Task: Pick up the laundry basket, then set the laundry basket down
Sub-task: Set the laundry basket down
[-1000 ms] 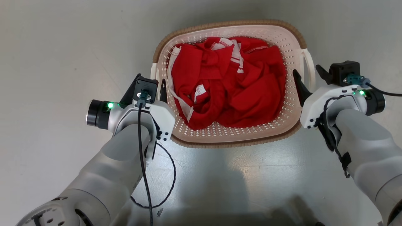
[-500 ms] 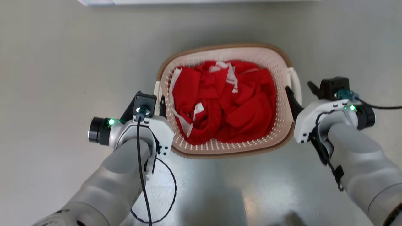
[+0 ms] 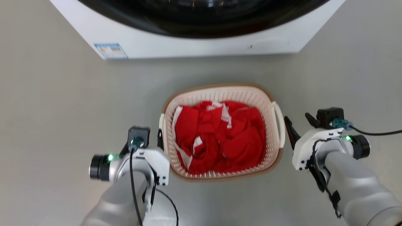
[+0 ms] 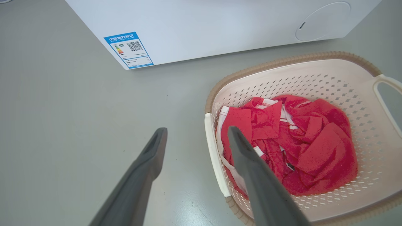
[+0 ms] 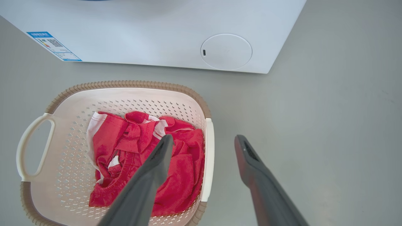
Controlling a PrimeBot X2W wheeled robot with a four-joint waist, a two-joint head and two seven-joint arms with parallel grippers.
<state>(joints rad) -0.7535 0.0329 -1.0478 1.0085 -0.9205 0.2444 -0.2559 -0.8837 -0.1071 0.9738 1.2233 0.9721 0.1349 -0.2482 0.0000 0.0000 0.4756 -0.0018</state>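
One laundry basket [image 3: 220,85] stood on the floor [image 3: 56,110] between the two grippers. It held one heap of red cloth [image 3: 220,138] with white trim and had two white handles. One washing machine [image 3: 194,45] stood beyond the fingertips, bearing one blue label [image 4: 128,49].

The head view showed the machine's dark door glass [image 3: 201,15]. The wrist views showed instead a round cap [image 5: 226,51] on its lower panel.

The left gripper [image 4: 197,130] was spread wide and held nothing. The basket's left handle [image 4: 213,157] lay between its two fingers, one finger over the cloth and the other over bare floor. The right gripper [image 5: 204,138] was just as wide and empty, with the right handle [image 5: 208,157] between its fingers. Whether any finger touched a handle could not be told.
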